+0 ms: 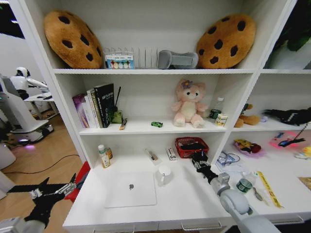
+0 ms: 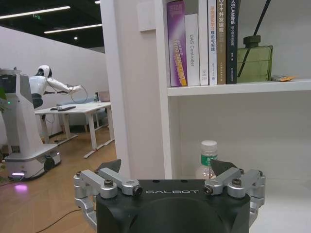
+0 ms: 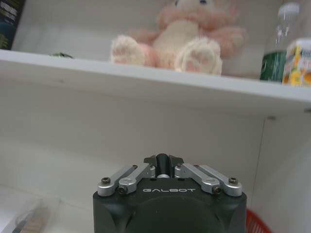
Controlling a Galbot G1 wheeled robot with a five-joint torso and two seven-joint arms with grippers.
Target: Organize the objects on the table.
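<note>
A slim silver laptop [image 1: 130, 188] lies shut on the white table [image 1: 184, 204], with a white cup [image 1: 164, 174] beside it. A small dark-lidded jar [image 1: 244, 185] stands at the right. A tiny green toy car [image 1: 156, 124] sits on the shelf above. My right gripper [image 1: 197, 158] hovers over the table next to the red basket [image 1: 191, 146]. In the right wrist view its fingers [image 3: 154, 161] are pressed together on a slim dark and silver pen-like thing. My left gripper [image 1: 57, 187] hangs open and empty off the table's left end, facing a white bottle [image 2: 208, 159].
Books [image 1: 95, 107] and a green glass bottle [image 2: 252, 60] stand on the middle shelf, with a pink plush toy [image 1: 187, 104] further right. A small box [image 1: 171, 154], glasses [image 1: 226, 158] and a yellow strip [image 1: 267, 188] lie on the table. Another robot [image 2: 29, 121] stands off to the left.
</note>
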